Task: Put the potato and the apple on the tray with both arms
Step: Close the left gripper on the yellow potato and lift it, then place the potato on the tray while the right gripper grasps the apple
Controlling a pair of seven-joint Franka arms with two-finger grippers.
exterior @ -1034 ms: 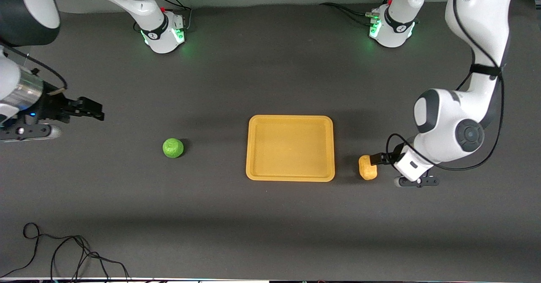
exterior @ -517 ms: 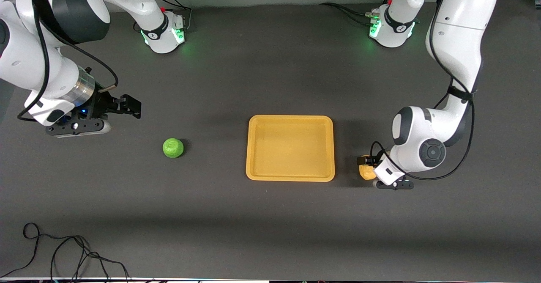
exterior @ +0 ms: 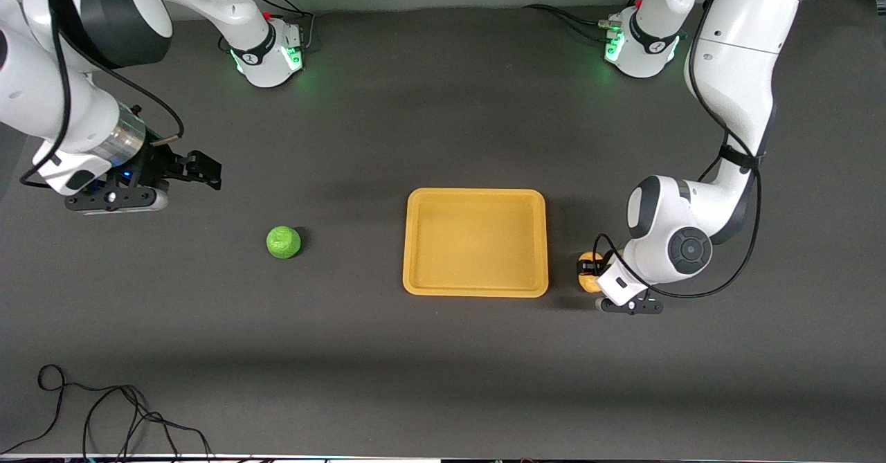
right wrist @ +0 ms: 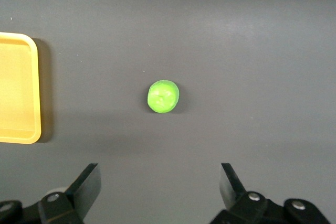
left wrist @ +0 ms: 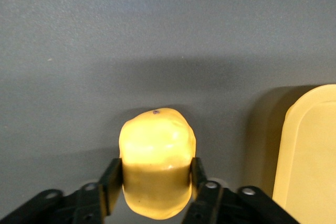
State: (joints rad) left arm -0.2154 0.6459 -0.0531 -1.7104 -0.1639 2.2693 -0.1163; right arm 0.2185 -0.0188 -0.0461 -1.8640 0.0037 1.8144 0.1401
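A: Start with what lies nearest the front camera. Where is the potato [exterior: 587,281]?

B: On the table [exterior: 443,380], just beside the tray's [exterior: 408,241] short edge at the left arm's end, close to the tray's corner nearest the front camera. It touches the table, not the tray.

A: And the left gripper [left wrist: 156,178]?

B: Clamped on the potato. In the left wrist view a finger [left wrist: 112,176] presses each flank, and the lump bulges out between them.

A: Which way does its long axis run?

B: Out from between the fingers, so they pinch it across the narrow width. The long axis looks roughly parallel to that short tray edge. The tray lies straight to one side of the gripper, so I judge the coming move to be a lift, then a short carry over the rim toward the tray's middle.

A: Next, the apple [exterior: 283,242]?

B: On bare table, well apart from the tray's other short edge, toward the right arm's end. It is round, so no axis matters.

A: The right gripper [exterior: 201,171]?

B: Jaws wide, empty, hanging over the table farther toward the right arm's end than the apple. In the right wrist view the apple [right wrist: 163,96] sits ahead of the spread fingers [right wrist: 86,184], centred between them. The right arm is plainly the nearer one for it.
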